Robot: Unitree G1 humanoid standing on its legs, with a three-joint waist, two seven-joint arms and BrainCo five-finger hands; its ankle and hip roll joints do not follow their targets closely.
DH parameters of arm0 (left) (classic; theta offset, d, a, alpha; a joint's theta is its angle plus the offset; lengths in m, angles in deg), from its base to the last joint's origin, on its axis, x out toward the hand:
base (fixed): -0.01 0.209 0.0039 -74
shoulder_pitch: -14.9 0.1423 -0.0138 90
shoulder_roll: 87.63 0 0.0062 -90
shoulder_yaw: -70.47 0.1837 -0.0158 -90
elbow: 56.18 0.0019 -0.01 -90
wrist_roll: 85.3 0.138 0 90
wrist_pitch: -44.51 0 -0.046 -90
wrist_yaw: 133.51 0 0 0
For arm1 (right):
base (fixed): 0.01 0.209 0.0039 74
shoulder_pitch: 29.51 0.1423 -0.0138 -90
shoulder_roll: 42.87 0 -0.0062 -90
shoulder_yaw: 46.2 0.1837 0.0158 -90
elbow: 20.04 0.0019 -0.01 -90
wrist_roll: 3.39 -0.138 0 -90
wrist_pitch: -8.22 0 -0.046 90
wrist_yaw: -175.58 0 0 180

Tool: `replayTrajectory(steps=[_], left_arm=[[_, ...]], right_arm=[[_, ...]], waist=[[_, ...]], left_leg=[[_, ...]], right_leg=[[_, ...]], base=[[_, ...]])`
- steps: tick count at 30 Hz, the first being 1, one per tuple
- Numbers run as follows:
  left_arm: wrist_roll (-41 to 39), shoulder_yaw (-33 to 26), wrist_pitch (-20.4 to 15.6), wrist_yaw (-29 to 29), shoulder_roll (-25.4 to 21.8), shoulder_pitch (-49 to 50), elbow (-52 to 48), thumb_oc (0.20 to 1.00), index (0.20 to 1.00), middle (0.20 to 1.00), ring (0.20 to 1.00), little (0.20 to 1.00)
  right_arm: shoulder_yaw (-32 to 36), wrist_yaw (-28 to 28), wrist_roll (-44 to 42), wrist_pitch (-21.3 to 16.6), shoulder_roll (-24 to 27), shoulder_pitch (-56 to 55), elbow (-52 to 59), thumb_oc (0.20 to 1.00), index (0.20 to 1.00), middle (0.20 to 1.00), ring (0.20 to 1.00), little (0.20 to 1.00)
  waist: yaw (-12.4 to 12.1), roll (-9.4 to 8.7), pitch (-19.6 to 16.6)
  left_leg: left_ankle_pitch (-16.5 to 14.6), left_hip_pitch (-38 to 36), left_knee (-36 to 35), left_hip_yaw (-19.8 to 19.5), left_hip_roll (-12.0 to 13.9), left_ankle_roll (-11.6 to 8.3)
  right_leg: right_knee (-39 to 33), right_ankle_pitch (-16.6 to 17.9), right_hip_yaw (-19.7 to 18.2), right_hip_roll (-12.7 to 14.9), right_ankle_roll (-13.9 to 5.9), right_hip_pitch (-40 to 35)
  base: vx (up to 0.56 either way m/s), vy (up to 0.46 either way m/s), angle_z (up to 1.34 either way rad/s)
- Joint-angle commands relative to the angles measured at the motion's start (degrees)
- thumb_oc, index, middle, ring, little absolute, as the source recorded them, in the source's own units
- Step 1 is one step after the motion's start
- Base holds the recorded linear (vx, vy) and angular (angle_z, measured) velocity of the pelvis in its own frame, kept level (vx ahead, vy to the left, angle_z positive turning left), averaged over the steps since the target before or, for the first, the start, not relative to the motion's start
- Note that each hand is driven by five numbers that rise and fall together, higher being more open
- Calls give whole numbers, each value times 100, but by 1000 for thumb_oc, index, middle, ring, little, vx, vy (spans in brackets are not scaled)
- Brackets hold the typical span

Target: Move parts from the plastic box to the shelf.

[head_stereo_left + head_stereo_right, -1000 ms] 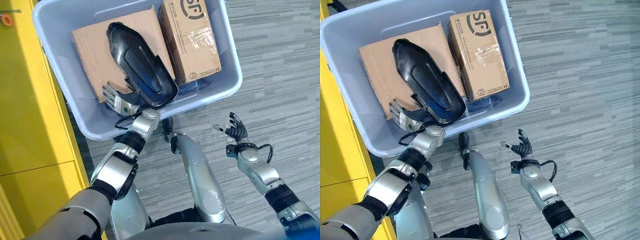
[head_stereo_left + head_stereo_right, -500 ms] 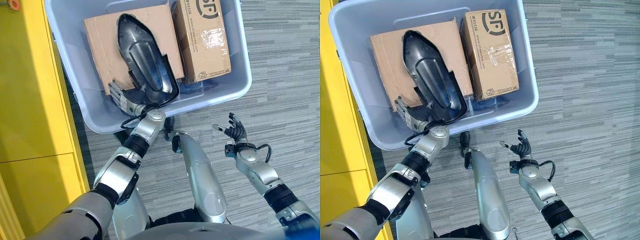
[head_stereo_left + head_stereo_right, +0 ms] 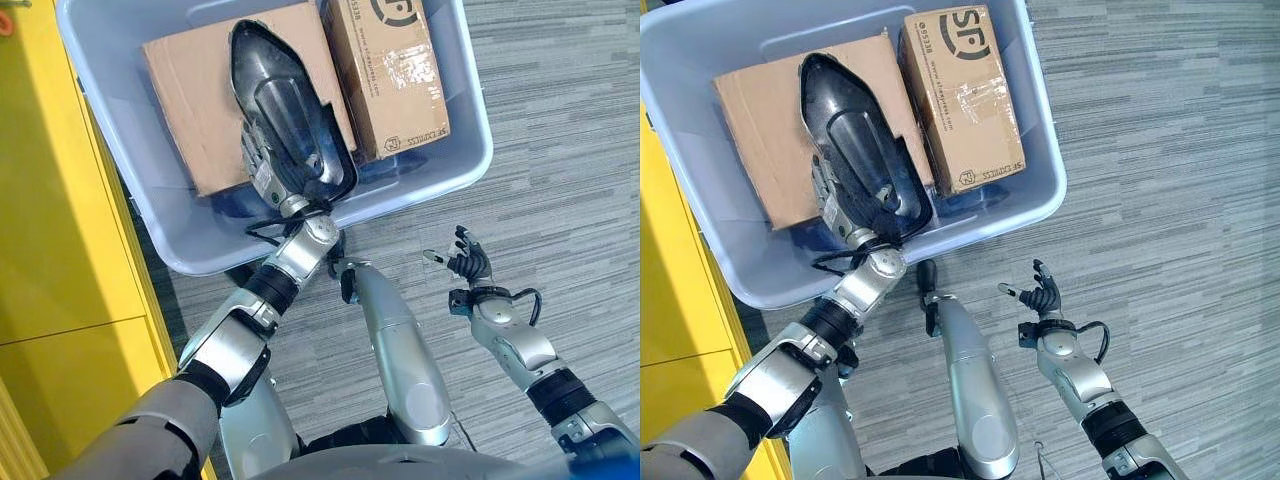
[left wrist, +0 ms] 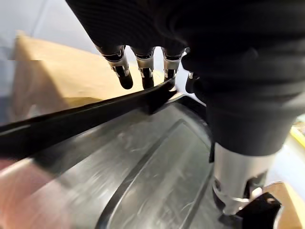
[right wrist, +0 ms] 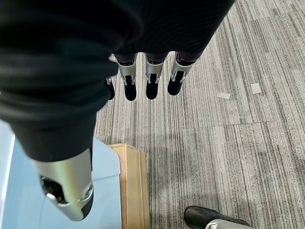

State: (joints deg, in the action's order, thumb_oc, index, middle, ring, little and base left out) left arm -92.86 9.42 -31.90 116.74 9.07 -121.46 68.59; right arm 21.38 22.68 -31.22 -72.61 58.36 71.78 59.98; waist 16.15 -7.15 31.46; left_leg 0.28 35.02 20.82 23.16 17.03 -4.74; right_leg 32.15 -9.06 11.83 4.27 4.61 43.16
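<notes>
A long black moulded plastic part (image 3: 295, 95) lies on cardboard inside the blue-grey plastic box (image 3: 420, 190). My left hand (image 3: 263, 170) rests on the near left rim of the part. Its fingers (image 4: 145, 67) are straight and reach over the black edge (image 4: 95, 119), with the thumb (image 4: 233, 186) apart on the inner side. The part's glossy hollow (image 4: 143, 167) lies under the palm. My right hand (image 3: 465, 262) hovers open over the carpet, to the right of the box and holding nothing, its fingers (image 5: 147, 81) straight.
Two cardboard boxes fill the plastic box: a flat one (image 3: 185, 100) under the part and a taller taped one (image 3: 390, 70) to its right. The yellow shelf (image 3: 50, 200) stands along the left. Grey striped carpet (image 3: 560, 150) lies to the right.
My left hand has moved from the cardboard beside the black part up onto the part's left rim. The view has shifted a little. The right hand has stayed put.
</notes>
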Motion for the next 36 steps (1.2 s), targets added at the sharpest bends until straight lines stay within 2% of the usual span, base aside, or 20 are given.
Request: replayTrajectory(steps=[1, 6, 10, 12, 13, 20, 25, 30, 36], left_arm=[[-199, -234, -197, 467, 278, 30, 143, 1000, 1000, 1000, 1000, 1000], [-788, -489, -159, 884, 377, 142, 345, 1000, 1000, 1000, 1000, 1000], [-672, -589, -277, 1183, 384, 191, 388, 1000, 1000, 1000, 1000, 1000], [-663, -648, -374, 1732, 363, 254, 362, 1000, 1000, 1000, 1000, 1000], [-560, -715, -528, 1805, 323, 335, 366, 1000, 1000, 1000, 1000, 1000], [-409, -763, -1021, 1841, 327, 485, 214, 1000, 1000, 1000, 1000, 1000], [-346, -653, -818, 985, 321, 558, 61, 1000, 1000, 1000, 1000, 1000], [-589, -502, -607, 501, 395, 567, -81, 1000, 1000, 1000, 1000, 1000], [-154, -240, -183, 352, 319, 403, -212, 1000, 1000, 1000, 1000, 1000]], right_arm=[[75, 24, 149, -241, 20, -94, 83, 1000, 1000, 1000, 1000, 1000], [97, 11, 85, -160, -6, -83, 115, 1000, 1000, 1000, 1000, 1000], [73, 42, 42, -123, -16, -83, 145, 1000, 1000, 1000, 1000, 1000], [60, 75, -31, -136, 2, -91, 149, 1000, 1000, 1000, 1000, 1000], [29, 150, -104, -140, -11, -74, 135, 1000, 1000, 1000, 1000, 1000], [-28, 245, -289, -161, -14, -57, 110, 1000, 1000, 1000, 1000, 1000], [-35, 277, -260, -130, -38, -54, 133, 1000, 1000, 1000, 1000, 1000], [8, 236, -205, -124, -55, -63, 124, 1000, 1000, 1000, 1000, 1000], [41, 162, -158, -98, -26, -92, 151, 1000, 1000, 1000, 1000, 1000]], waist=[[-65, -114, -167], [-118, -119, -167], [-148, -127, -167], [-186, -128, -167], [-237, -131, -167], [-336, -156, -167], [-356, -157, -167], [-322, -198, -167], [-233, -244, -167]], left_leg=[[-129, 226, 552, -155, 70, -185], [-115, 328, 606, -213, 49, -194], [-129, 366, 622, -235, 37, -194], [-138, 374, 603, -253, 24, -190], [-111, 403, 614, -287, 19, -215], [-134, 490, 640, -362, 20, -213], [-156, 503, 611, -357, 14, -205], [-155, 516, 580, -323, 22, -198], [-167, 525, 580, -268, 41, -200]], right_leg=[[-57, 67, -127, -85, -648, -26], [-48, 103, -102, -65, -655, 37], [-26, 102, -91, -52, -657, 60], [-36, 123, -65, -35, -662, 60], [-18, 118, -56, -33, -660, 70], [-7, 134, 16, 12, -655, 99], [-19, 167, 35, 28, -669, 123], [-76, 218, 33, 14, -678, 143], [-110, 253, -2, -24, -677, 174]], base=[[0, 0, 0], [-3, -26, 0], [2, -9, 1], [11, -59, 4], [10, -69, 6], [6, -57, 9], [0, -9, 3], [0, 0, 0], [0, 0, 0]])
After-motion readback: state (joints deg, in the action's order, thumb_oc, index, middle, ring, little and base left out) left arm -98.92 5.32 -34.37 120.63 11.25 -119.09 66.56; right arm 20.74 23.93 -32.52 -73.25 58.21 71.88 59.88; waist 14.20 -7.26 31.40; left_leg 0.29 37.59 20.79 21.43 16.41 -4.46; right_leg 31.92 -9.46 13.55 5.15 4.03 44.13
